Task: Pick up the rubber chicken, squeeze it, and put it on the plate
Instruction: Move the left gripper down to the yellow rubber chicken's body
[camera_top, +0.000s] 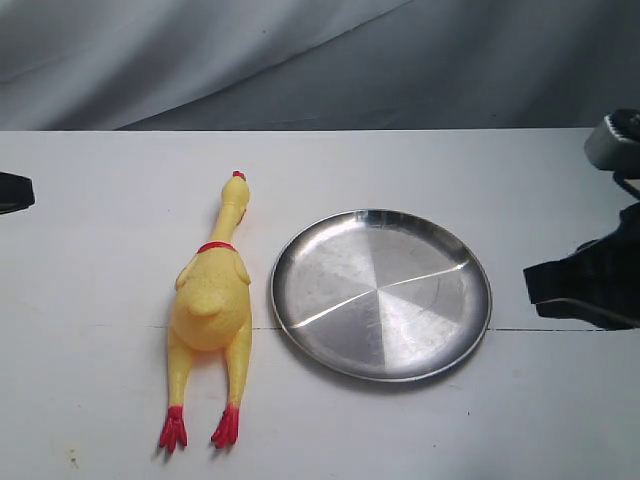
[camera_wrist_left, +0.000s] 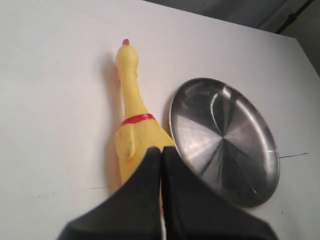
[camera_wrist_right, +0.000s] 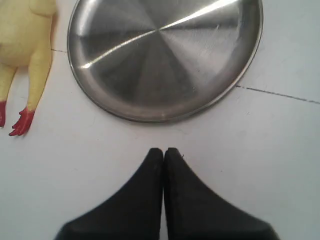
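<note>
The yellow rubber chicken (camera_top: 212, 300) lies flat on the white table, red comb toward the back, red feet toward the front. Just right of it sits the round steel plate (camera_top: 330, 255), with nothing on it. In the left wrist view the chicken (camera_wrist_left: 135, 125) and the plate (camera_wrist_left: 200, 100) lie beyond my left gripper (camera_wrist_left: 161, 150), which is shut and holds nothing. My right gripper (camera_wrist_right: 163, 151) is shut too, hovering over bare table short of the plate (camera_wrist_right: 125, 30); the chicken's leg and red foot (camera_wrist_right: 22, 122) show at that view's edge. In the exterior view only arm parts show at both edges.
A white tabletop (camera_top: 100, 200) with a thin dark seam line (camera_top: 560, 329) across it. A grey cloth backdrop (camera_top: 300, 60) hangs behind. The left arm's dark tip (camera_top: 12, 192) and the right arm's black body (camera_top: 590, 280) sit at the table's sides.
</note>
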